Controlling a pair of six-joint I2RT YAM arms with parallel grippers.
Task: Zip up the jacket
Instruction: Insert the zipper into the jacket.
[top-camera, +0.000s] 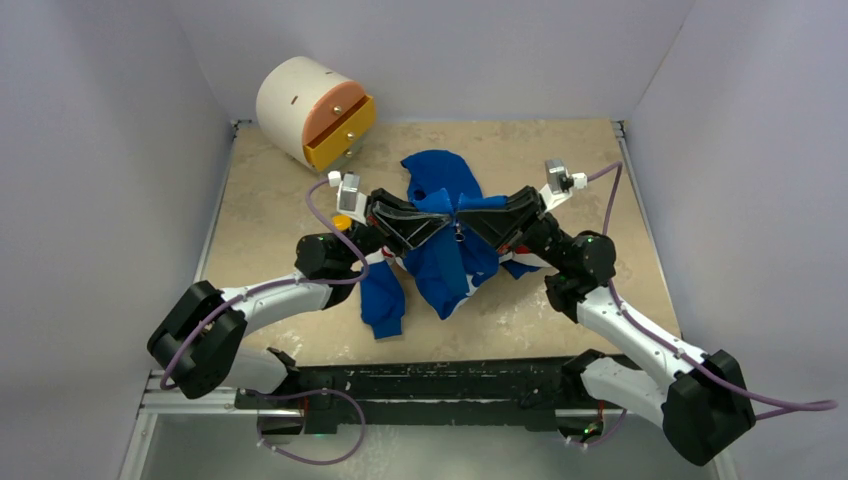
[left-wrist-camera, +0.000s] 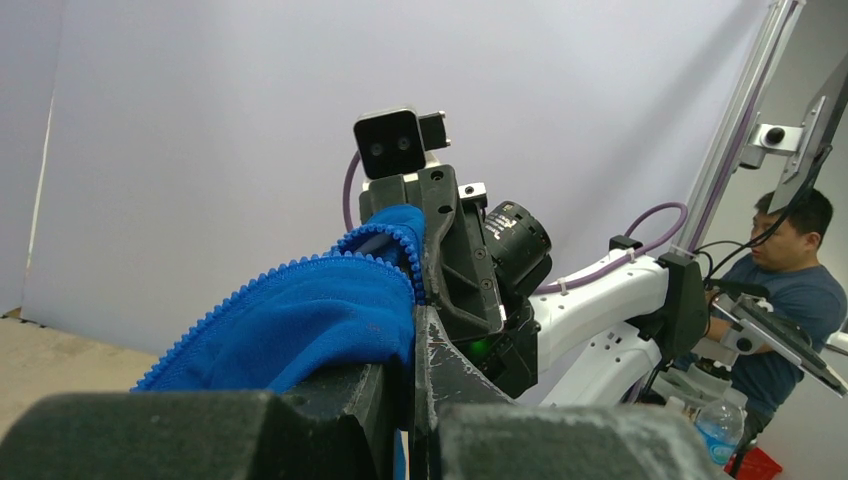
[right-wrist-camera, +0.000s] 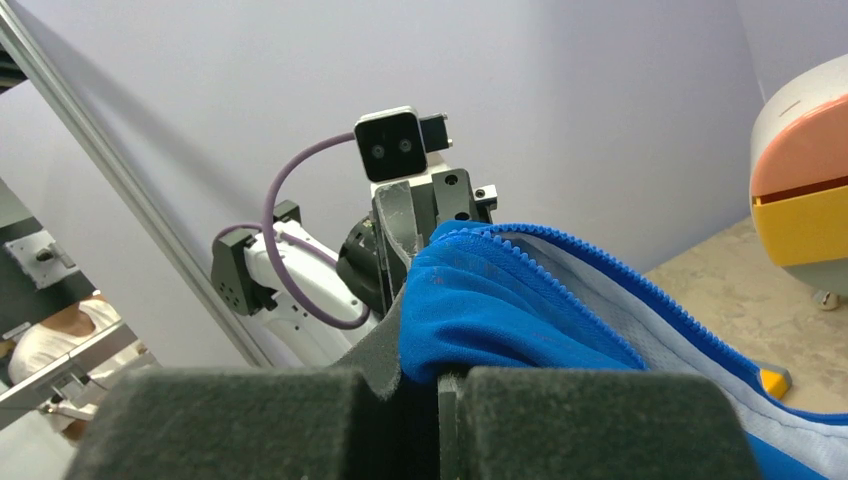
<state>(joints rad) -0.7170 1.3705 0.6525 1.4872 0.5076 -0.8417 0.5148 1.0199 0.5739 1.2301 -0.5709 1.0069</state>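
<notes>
Tan tabletop (top-camera: 265, 215); jacket (top-camera: 445, 265) bunched mid-table, held between left tool (top-camera: 447, 226) and right tool (top-camera: 469, 225), both clamped on fabric.

Beige table (top-camera: 270, 200), blue jacket (top-camera: 445, 275) (partly lifted), white drum (top-camera: 295, 100), yellow block (top-camera: 342, 222)

On my left wrist feed I see the left gripper (left-wrist-camera: 412, 405) pinched tight on a fold of the jacket (left-wrist-camera: 300, 325), with blue zipper teeth (left-wrist-camera: 265, 278) lining the raised edge. Directly opposite, the right gripper (left-wrist-camera: 432, 240) clamps the same fabric, its camera (left-wrist-camera: 390, 143) facing me. A seated person (left-wrist-camera: 782, 290) is at the far right.
</notes>
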